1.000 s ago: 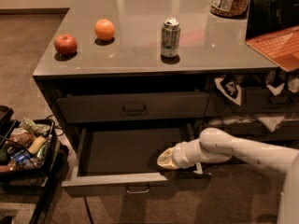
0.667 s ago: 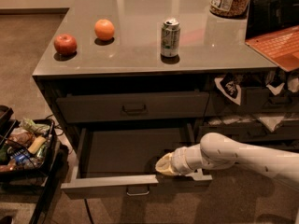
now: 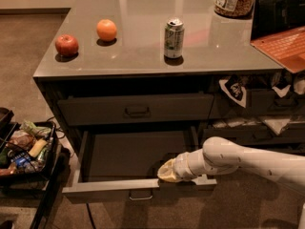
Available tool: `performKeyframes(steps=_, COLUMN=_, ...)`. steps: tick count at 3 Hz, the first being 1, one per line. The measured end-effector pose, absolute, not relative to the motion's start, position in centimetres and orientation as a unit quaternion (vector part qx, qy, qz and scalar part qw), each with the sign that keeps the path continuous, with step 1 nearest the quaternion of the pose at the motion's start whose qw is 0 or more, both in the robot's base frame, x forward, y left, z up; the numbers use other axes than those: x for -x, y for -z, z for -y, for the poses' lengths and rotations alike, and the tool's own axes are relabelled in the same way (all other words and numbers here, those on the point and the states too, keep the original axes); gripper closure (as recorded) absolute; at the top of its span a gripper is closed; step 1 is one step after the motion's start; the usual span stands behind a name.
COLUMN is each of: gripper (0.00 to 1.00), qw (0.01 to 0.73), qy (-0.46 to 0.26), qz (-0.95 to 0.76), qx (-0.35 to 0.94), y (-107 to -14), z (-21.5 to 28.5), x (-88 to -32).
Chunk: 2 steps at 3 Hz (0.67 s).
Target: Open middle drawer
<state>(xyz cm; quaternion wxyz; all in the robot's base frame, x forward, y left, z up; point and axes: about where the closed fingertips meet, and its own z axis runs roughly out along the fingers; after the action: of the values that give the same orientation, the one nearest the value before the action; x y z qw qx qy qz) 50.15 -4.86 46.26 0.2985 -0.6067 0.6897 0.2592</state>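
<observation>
Gripper [image 3: 165,171] still low — part-hidden inside middle drawer [image 3: 105,191]

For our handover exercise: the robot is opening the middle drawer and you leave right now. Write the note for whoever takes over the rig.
Gripper: low, inside the front right part of the middle drawer, just behind its front panel; the arm reaches in from the right.
Middle drawer: pulled well out, dark interior exposed, metal pull at the centre of the front.
Drawer above: shut.
Done: the drawer looks open.
Left: probably only lift the gripper out and back the arm away without nudging the front panel. Pull a little more if full extension is wanted.
</observation>
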Motion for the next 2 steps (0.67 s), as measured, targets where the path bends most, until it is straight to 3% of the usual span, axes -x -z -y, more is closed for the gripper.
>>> performKeyframes(steps=2, gripper=1.0, qw=0.322, qy=-0.242, qz=-0.693, qx=0.598, y=-46.4, z=7.1, x=-53.0)
